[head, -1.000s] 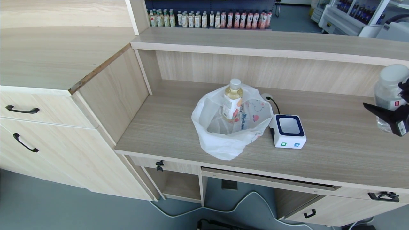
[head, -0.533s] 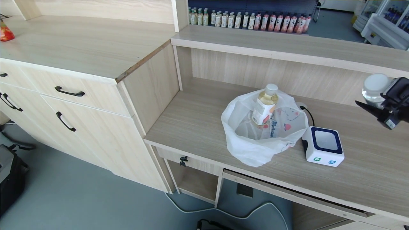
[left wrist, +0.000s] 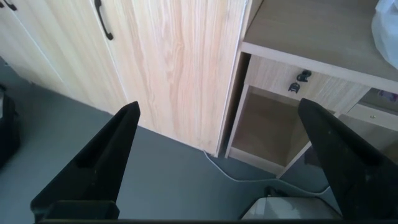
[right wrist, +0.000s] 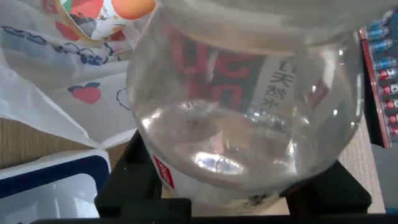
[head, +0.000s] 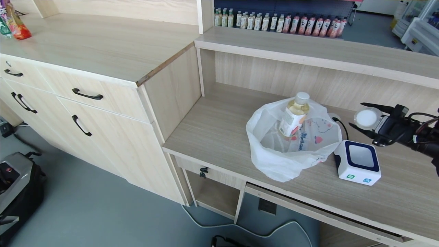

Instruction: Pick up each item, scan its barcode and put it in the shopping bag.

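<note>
Light wooden tabletop point(head: 219, 130) at the checkout, from your left to your right.
Your left pincer point(left wrist: 217, 104) hangs with its fingers spread wide apart, over the grey floor point(left wrist: 155, 180) beside the pale wooden cabinet point(left wrist: 180, 62). On the tabletop you see the white plastic shopping bag point(head: 274, 161), open at the top, and a yellow-tea bottle with white cap point(head: 293, 116) stands inside it. Just beside the bag, to its right, lies the white scanner box with a blue-framed window point(head: 358, 163). Behind the scanner, your right pincer point(head: 357, 115) is clamped on a clear plastic bottle with white cap point(head: 367, 118), held in the air above the tabletop.
</note>
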You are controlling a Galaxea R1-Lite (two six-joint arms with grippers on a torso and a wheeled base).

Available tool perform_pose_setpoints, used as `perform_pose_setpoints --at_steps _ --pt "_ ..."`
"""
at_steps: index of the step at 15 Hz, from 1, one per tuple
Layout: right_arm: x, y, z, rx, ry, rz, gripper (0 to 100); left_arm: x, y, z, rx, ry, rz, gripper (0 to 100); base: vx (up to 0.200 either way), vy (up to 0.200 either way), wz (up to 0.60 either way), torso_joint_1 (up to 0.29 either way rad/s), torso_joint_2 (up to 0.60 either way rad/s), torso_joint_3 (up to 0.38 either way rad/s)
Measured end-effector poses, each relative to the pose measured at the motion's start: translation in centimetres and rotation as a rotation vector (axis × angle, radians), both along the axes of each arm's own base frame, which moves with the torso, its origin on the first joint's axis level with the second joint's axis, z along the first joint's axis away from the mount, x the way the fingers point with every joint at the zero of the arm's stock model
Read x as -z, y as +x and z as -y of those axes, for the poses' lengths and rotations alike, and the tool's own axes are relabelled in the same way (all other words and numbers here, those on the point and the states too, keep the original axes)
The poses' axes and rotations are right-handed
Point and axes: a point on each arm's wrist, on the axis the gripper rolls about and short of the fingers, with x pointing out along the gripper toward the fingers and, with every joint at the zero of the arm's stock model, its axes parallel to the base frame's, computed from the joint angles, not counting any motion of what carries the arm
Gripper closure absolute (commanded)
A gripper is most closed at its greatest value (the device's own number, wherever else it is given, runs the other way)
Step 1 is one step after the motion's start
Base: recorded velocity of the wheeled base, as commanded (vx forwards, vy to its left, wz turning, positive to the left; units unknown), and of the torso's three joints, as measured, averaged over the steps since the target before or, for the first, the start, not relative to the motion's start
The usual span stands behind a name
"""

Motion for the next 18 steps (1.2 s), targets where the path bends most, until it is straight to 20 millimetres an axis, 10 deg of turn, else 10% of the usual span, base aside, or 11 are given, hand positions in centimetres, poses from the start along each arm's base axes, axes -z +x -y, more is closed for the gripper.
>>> perform_pose_setpoints --at_steps 18 --pt "5.4 3.8 -2.8 -0.246 -0.022 -0.003 100 0.0 0.0 0.0 0.000 0.000 0.000 0 0.000 0.000 0.00 0.000 0.00 0.000"
